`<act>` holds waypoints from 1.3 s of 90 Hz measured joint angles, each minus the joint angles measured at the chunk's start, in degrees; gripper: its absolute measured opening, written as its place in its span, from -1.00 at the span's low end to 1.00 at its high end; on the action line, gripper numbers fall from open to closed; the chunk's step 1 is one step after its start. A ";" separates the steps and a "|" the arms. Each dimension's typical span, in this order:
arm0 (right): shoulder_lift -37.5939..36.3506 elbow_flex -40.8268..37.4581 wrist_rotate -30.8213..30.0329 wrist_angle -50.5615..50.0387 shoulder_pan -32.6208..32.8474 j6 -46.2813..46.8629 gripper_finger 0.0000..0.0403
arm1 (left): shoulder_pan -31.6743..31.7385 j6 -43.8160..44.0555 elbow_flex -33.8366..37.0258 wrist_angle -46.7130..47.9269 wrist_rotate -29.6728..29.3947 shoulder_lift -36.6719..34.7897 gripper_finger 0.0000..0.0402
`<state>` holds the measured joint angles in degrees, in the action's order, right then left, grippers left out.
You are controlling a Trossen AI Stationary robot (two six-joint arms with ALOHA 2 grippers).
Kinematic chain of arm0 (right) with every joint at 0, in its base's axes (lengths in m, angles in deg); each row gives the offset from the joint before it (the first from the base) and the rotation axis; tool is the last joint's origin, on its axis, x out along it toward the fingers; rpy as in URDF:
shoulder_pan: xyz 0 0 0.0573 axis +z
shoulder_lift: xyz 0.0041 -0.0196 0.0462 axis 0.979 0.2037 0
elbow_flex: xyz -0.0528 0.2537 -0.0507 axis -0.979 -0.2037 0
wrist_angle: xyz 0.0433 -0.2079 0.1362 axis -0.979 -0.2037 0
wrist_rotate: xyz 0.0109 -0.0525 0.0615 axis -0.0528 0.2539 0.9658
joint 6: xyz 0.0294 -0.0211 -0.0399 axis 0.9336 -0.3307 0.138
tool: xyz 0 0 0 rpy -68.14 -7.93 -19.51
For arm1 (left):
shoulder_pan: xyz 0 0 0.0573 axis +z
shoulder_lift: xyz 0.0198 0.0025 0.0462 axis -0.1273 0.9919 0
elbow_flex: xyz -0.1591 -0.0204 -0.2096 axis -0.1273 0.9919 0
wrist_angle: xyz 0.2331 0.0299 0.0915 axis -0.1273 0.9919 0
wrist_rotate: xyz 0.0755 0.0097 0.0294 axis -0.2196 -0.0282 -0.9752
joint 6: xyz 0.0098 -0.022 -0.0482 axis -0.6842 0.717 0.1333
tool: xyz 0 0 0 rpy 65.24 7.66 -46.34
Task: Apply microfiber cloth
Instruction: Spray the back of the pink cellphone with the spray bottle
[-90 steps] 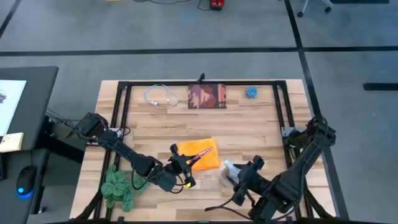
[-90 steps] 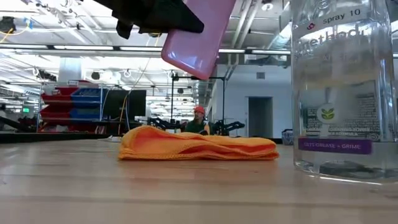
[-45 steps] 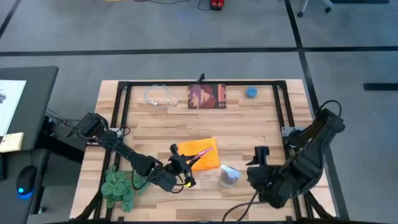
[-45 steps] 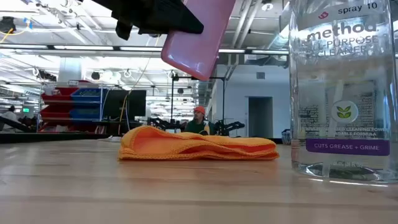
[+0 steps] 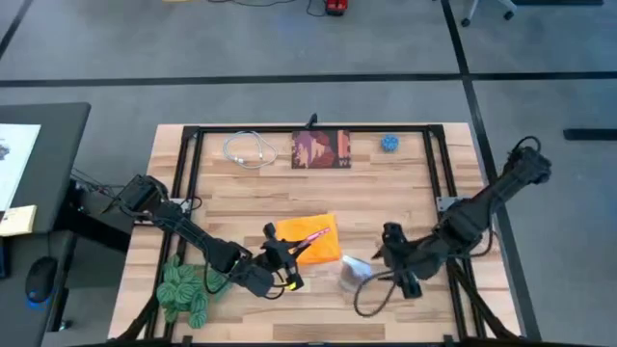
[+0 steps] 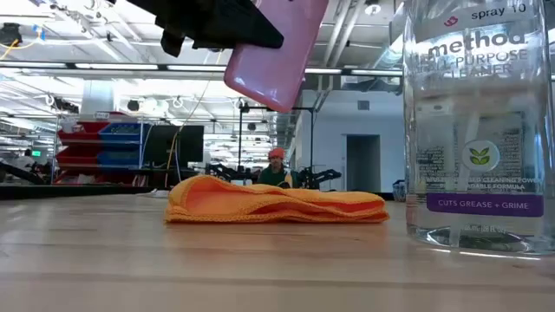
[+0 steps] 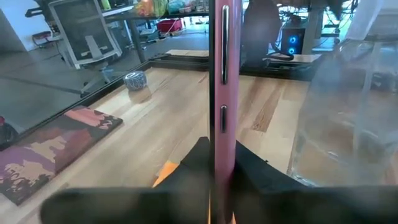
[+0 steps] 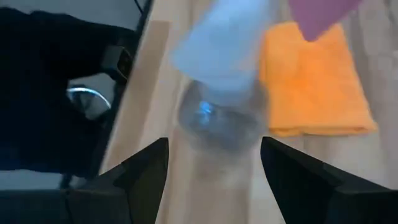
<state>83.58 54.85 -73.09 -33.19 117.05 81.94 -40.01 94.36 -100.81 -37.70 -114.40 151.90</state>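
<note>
We are pinching the pink phone [image 6: 276,52] in our left gripper [image 5: 289,253]; our right gripper [image 5: 390,253], fingers spread empty at three o'clock of the spray bottle [image 5: 354,273], is risking toppling it before reaching the microfiber cloth [image 5: 310,238].

The microfiber cloth [image 5: 312,238] is bright orange, folded into a rumpled, roughly rectangular pad, lying flat on the table's [image 5: 386,198] near middle.

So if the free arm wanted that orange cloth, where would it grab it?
Probably the raised, rumpled fold at one end of the microfiber cloth, coming straight down. It lies flat on the table, so only a pinched-up ridge gives fingers purchase.
</note>
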 joint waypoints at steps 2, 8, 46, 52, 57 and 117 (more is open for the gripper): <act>0.24 0.00 -0.07 0.44 0.47 0.28 0.19 | 0.09 0.01 0.00 0.01 0.00 0.00 -0.96; 1.21 0.00 -0.68 2.47 1.41 1.02 0.19 | 0.25 0.02 0.00 -0.01 -0.01 0.00 -0.96; 4.62 2.73 -9.61 -2.23 2.33 6.73 0.19 | 0.28 -0.11 0.00 0.03 0.07 0.00 -0.96; 4.64 2.71 -8.64 -2.18 1.69 6.42 0.19 | 0.30 -0.11 0.00 0.04 0.04 0.00 -0.96; 4.91 2.73 -6.17 -2.08 0.91 6.55 0.19 | 0.30 -0.13 0.00 0.06 0.07 0.00 -0.96; 9.89 -1.54 -13.00 2.58 6.88 6.05 0.19 | 0.43 0.22 0.00 0.99 1.07 0.02 -0.96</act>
<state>93.47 53.31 -86.09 -30.61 123.93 87.99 -39.59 94.58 -100.81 -36.71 -113.32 151.92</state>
